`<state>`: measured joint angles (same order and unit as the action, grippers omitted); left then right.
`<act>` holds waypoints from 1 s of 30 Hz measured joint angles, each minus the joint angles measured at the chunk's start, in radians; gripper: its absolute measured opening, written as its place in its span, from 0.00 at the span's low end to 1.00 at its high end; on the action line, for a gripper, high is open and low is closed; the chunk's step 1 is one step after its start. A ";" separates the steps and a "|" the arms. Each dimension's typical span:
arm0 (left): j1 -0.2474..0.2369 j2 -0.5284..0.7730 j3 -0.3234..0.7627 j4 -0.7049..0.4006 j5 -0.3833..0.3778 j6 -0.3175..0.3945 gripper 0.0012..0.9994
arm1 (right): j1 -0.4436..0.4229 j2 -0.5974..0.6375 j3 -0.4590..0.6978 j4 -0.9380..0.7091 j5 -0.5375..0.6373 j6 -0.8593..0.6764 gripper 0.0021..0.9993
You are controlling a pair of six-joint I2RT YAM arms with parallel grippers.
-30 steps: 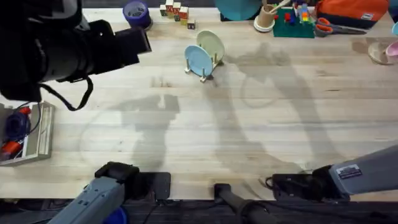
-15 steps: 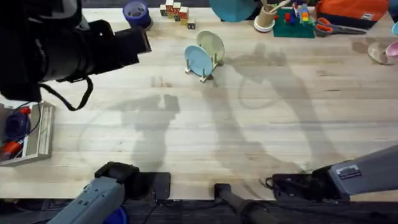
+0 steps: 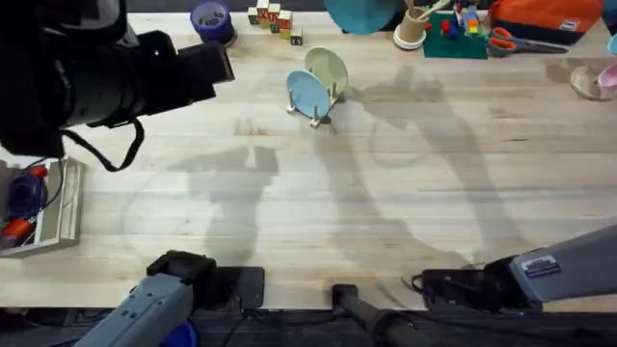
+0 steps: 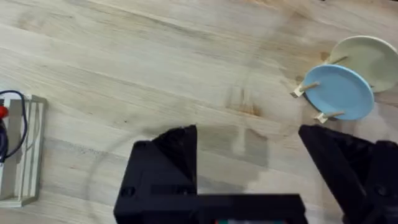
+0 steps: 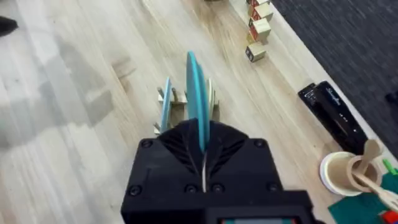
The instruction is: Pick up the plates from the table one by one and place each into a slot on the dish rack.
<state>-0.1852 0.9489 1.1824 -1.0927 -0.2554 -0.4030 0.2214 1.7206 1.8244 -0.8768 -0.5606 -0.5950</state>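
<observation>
Overhead and both wrist views share the dish rack [image 3: 317, 104].

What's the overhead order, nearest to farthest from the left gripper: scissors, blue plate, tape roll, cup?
1. Tape roll, far edge, by the left gripper.
2. Blue plate, in the rack, centre.
3. Cup, far edge, right of centre.
4. Scissors, far right.

Table [image 3: 405, 193] was pale matt wood w/ visible grain, dish rack [image 3: 316, 114] bare light wood pegs, pale blue plate [image 4: 339, 92] smooth plastic, slight sheen, turquoise plate [image 5: 198, 102] smooth plastic, right gripper [image 5: 204, 163] matt black plastic
</observation>
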 joint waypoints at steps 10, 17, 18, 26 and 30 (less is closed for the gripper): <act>0.000 0.000 0.000 0.000 0.000 0.000 0.99 | 0.022 0.000 0.000 0.000 0.039 0.111 0.03; 0.000 0.000 0.000 0.000 0.000 0.000 0.99 | 0.097 0.000 0.000 0.002 0.163 0.151 0.03; 0.000 0.000 0.000 0.000 0.000 0.000 0.99 | 0.105 0.000 0.000 0.004 0.175 0.165 0.03; 0.000 0.000 0.000 0.000 0.000 0.000 0.99 | 0.155 0.000 0.000 0.022 0.276 0.255 0.03; 0.000 0.000 0.000 0.000 0.000 0.000 0.99 | 0.166 0.000 0.000 0.039 0.288 0.263 0.03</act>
<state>-0.1852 0.9489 1.1824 -1.0927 -0.2554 -0.4030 0.3875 1.7206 1.8244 -0.8375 -0.2723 -0.3315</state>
